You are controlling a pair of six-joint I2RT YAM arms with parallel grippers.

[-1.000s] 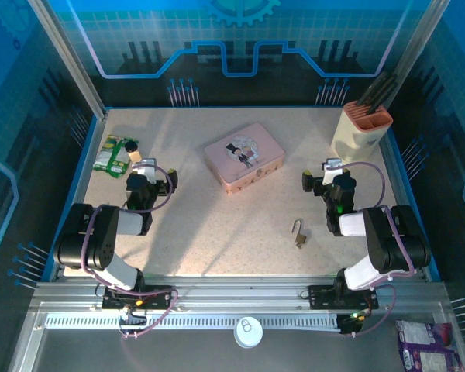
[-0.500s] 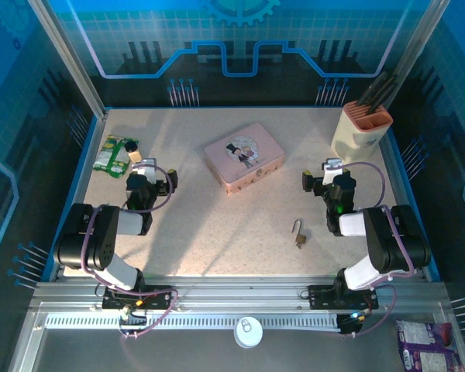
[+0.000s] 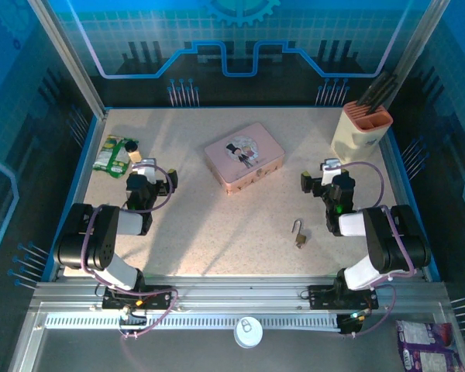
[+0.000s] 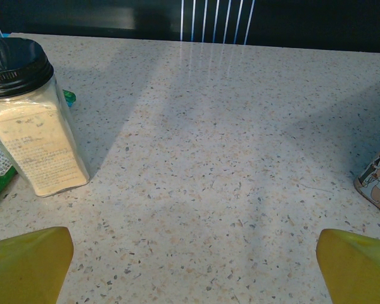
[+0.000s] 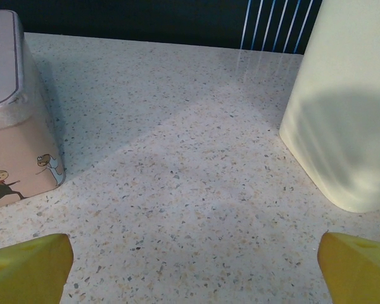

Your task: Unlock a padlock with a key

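Padlock [image 3: 299, 234] lies lower right of centre, untouched; left gripper [image 4: 193, 269] and right gripper [image 5: 193, 269] both spread wide, empty.

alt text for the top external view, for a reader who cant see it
A brass padlock lies untouched on the speckled table beside the right arm. Both arms sit at the near edge, left fingers and right fingers open and empty. Further back: a pink tin mid-table, a cream holder far right, a jar and green packet far left.
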